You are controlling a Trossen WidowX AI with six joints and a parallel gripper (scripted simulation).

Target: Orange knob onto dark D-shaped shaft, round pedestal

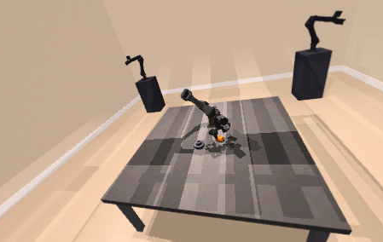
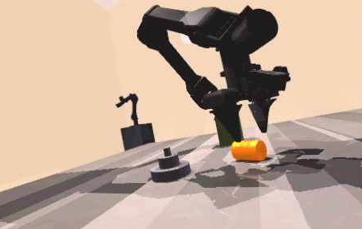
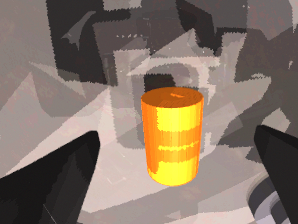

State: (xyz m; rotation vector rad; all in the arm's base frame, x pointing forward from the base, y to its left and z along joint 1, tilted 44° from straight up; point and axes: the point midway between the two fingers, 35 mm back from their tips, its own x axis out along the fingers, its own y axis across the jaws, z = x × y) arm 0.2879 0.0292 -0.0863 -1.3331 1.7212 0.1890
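Observation:
The orange knob (image 1: 220, 138) (image 2: 249, 150) (image 3: 174, 135) is a cylinder lying on its side on the table. The round pedestal (image 1: 199, 145) (image 2: 170, 173) stands to its left in the top and exterior views, its dark shaft (image 2: 167, 151) upright and bare. Part of the pedestal shows at the lower right of the wrist view, partly hidden by a finger. My gripper (image 2: 251, 135) (image 3: 178, 135) is open and empty, pointing down just above the knob. In the wrist view the knob lies between the two spread fingers, apart from both.
A dark green upright block (image 2: 223, 136) stands behind the knob, partly hidden by my arm. The grey table (image 1: 215, 187) bears strong shadows. Two other arms stand on dark stands (image 1: 150, 95) (image 1: 311, 77) beyond the table.

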